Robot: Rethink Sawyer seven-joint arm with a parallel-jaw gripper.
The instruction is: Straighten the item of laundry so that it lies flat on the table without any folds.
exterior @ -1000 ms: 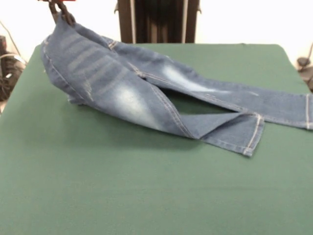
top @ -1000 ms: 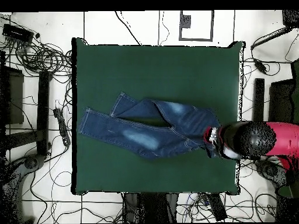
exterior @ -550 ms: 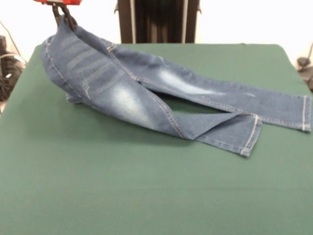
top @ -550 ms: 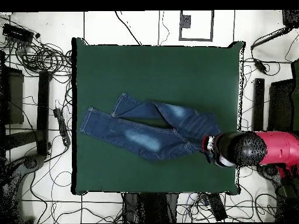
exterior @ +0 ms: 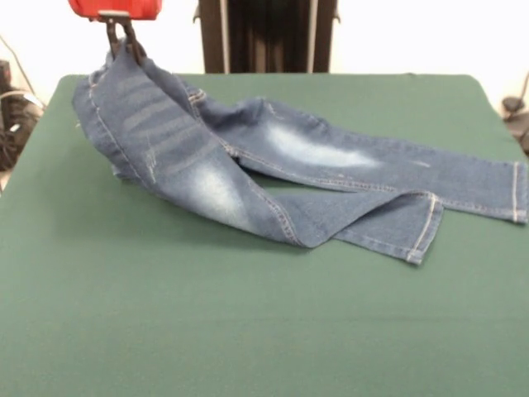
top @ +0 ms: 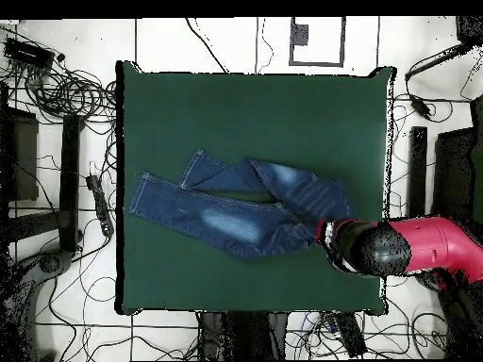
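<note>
Item: jeans [exterior: 248,161], one small pair, blue denim with faded whitish patches. We place them on the middle band of the surface [exterior: 207,331], reaching from its one side edge, where the waist is raised, most of the way towards the other. In the front view the waist end hangs lifted at the upper left; the two legs trail to the right and lie on the cloth. The nearer leg is doubled over itself, its hem [exterior: 426,231] turned back beside the longer far leg, whose hem [exterior: 517,192] lies close to the right edge.

Change noted: over the last second the raised waist has come slightly inward over the surface, and the legs have slid with it; the far hem, first cut off by the picture's right edge, now shows whole. The open gap of green between the legs has narrowed as the denim slackened. The fold in the near leg remains.

Holder: gripper [exterior: 124,43], clamped on the waistband, the denim drawn up into a peak where it is pinched. In the overhead view the arm [top: 424,250] reaches in across the side edge, hiding the grip.

Condition against the task: we judge the work unfinished. The waist is off the cloth, and the near leg is folded. In our view the drag eases tension rather than flattening; the fold needs a separate pull.

Surroundings: cables [top: 57,90] on the floor round the surface.
</note>
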